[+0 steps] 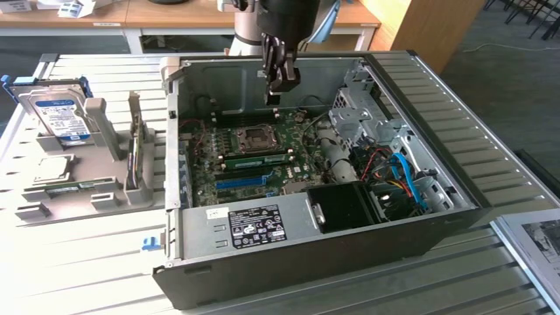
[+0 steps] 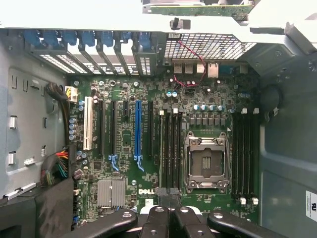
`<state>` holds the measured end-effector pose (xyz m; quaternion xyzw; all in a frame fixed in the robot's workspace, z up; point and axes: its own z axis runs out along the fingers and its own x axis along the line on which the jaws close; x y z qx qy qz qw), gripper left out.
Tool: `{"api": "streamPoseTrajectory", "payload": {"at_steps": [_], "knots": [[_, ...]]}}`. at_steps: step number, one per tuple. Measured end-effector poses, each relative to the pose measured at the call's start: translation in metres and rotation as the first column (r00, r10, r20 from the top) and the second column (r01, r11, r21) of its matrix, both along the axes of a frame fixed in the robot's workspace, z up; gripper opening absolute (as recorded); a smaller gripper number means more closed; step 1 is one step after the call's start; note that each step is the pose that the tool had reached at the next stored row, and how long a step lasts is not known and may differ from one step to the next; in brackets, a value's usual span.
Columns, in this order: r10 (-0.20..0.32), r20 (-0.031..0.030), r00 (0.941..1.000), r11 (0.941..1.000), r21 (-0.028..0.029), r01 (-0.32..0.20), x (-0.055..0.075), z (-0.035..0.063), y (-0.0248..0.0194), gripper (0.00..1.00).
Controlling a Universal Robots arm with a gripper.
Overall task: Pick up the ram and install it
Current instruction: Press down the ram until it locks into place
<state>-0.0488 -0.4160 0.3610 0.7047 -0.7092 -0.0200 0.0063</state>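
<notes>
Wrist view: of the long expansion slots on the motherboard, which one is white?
The end slot, nearest the cable bundle; the other slots are black or blue.

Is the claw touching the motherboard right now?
Apart. The exterior view shows the shut claw hanging near the open top of the case, with clear space between its tips and the motherboard below.
</notes>
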Motion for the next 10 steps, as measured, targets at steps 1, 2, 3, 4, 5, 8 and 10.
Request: {"api": "streamPoseTrajectory", "payload": {"at_steps": [1,2,3,4,5,8,10], "knots": [[0.000,0.0000,1.0000,1.0000,0.0000,0.000,0.0000,0.0000,0.0000,0.10],[0.000,0.0000,1.0000,1.0000,0.0000,0.000,0.0000,0.0000,0.0000,0.10],[0.000,0.0000,1.0000,1.0000,0.0000,0.000,0.0000,0.0000,0.0000,0.10],[0.000,0.0000,1.0000,1.0000,0.0000,0.000,0.0000,0.0000,0.0000,0.10],[0.000,0.0000,1.0000,1.0000,0.0000,0.000,0.0000,0.0000,0.0000,0.10],[0.000,0.0000,1.0000,1.0000,-0.0001,0.000,0.0000,0.0000,0.0000,0.10],[0.000,0.0000,1.0000,1.0000,0.0000,0.000,0.0000,0.0000,0.0000,0.10]]}}
